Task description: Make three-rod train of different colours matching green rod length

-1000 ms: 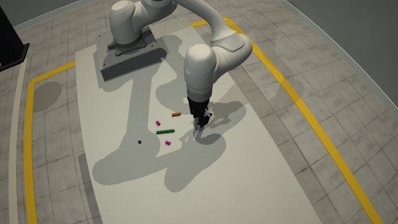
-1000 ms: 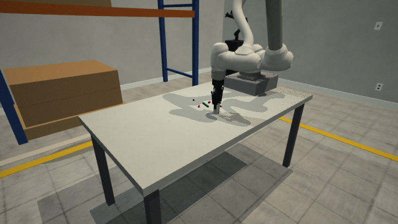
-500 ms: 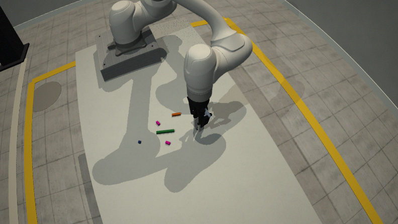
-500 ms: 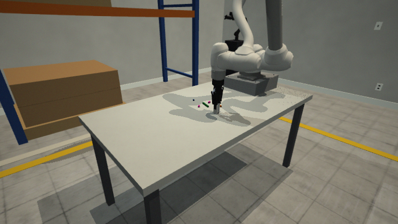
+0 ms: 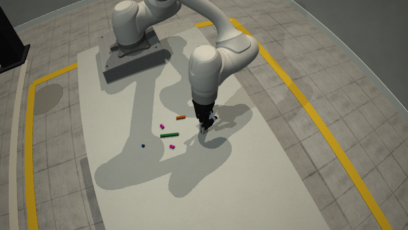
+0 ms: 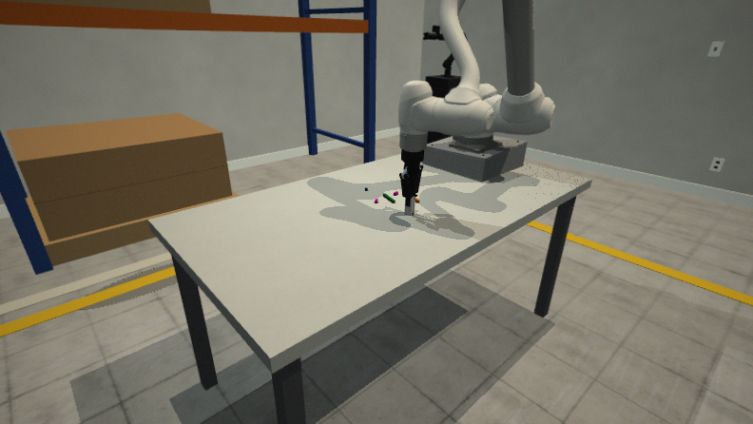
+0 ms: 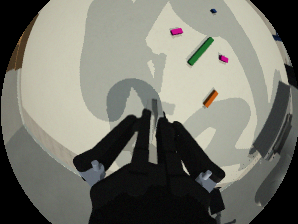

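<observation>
One claw [image 5: 204, 126], black, slim jointed fingers, points straight down and is clenched on a grey rod [image 5: 202, 130]. The rod is a thin square-edged stick held upright, its lower end poking out below the fingertips. Cannot tell whether it touches the table [image 5: 256, 185]. In the wrist view the rod shows as a pale vertical strip between the two dark fingers.

Five other rods lie flat to one side of the claw, all small matte blocks, none touching another:
- Orange rod [image 5: 180, 117], nearest the claw, short bar.
- Green rod [image 5: 169, 134], longest, just beyond, roughly parallel to the orange one.
- Upper magenta rod [image 5: 162, 126], stubby, between the orange and green ones but off to the side.
- Lower magenta rod [image 5: 171, 146], stubby, on the green rod's other side.
- Blue rod [image 5: 142, 145], tiny cube, farthest out.

The table top is pale, smooth and matte, crossed by big soft shadows. The arm [image 5: 205, 68] is glossy white with rounded joints and stands on a grey square block [image 5: 131, 67].
</observation>
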`<state>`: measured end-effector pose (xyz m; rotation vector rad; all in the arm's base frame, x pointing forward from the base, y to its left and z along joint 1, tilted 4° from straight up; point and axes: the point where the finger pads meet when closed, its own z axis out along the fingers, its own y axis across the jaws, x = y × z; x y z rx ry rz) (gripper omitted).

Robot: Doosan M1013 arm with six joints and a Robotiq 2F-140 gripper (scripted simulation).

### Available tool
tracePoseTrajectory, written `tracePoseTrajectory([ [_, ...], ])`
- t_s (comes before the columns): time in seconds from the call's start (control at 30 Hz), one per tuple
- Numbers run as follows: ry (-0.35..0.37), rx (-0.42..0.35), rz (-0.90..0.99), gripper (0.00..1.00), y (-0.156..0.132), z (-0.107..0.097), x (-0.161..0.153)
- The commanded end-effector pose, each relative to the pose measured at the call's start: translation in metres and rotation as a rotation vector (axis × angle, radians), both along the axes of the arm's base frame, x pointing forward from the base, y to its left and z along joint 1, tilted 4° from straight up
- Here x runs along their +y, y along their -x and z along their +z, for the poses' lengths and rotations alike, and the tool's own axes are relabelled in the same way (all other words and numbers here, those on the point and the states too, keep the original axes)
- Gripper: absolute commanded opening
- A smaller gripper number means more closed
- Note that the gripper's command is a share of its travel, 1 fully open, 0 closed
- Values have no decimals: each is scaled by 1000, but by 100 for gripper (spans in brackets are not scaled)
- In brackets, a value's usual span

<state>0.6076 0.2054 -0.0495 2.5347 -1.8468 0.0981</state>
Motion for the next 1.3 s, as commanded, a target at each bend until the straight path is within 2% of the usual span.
tracePoseTrajectory([
  [0.0, 0, 0, 0, 3, 0, 0, 0],
  [0.9, 0, 0, 0, 3, 0, 2, 0],
  [1.1, 0, 0, 0, 3, 1, 26, 1],
  [1.17, 0, 0, 0, 3, 1, 26, 1],
  [1.27, 0, 0, 0, 3, 2, 48, 2],
])
